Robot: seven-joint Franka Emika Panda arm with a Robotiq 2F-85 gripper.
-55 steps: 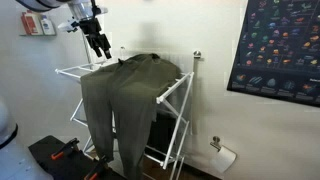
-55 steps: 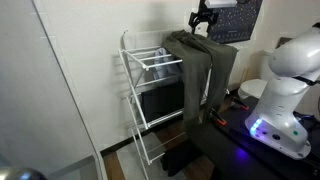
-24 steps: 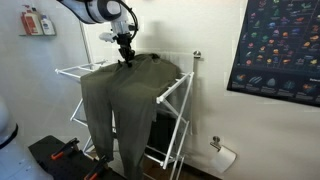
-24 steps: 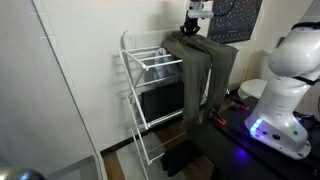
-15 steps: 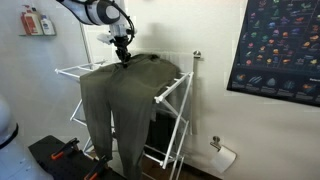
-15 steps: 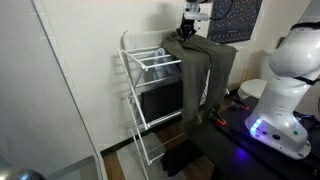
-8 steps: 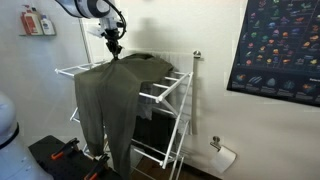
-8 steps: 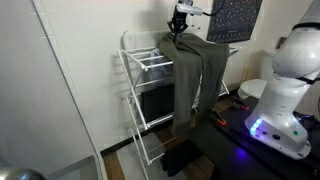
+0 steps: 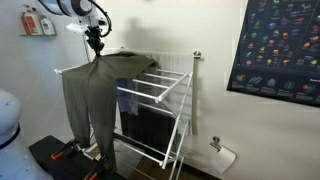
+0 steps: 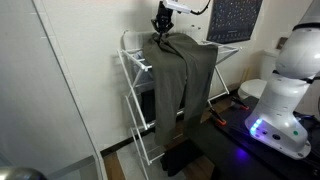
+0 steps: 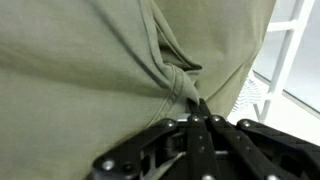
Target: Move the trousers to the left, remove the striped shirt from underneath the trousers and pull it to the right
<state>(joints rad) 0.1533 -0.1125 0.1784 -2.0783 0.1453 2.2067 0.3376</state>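
Trousers (image 9: 88, 100) now hang further along the drying rack (image 9: 165, 85) toward its end, dragged by the gripper (image 9: 97, 45), its jaws clamped on a fold of the cloth. Bare rungs are exposed; striped shirt not discernible.

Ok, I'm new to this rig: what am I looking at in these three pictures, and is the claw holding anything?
It is one robot arm with a claw. Two pictures come from cameras standing at different spots in the room. The third comes from a camera on the wrist, looking past the claw. The white frame is a drying rack. Olive-green trousers hang over one end of it, legs dangling. The claw is shut on a pinch of trouser fabric at the top, plain in the wrist view. I cannot see a striped shirt in any picture.
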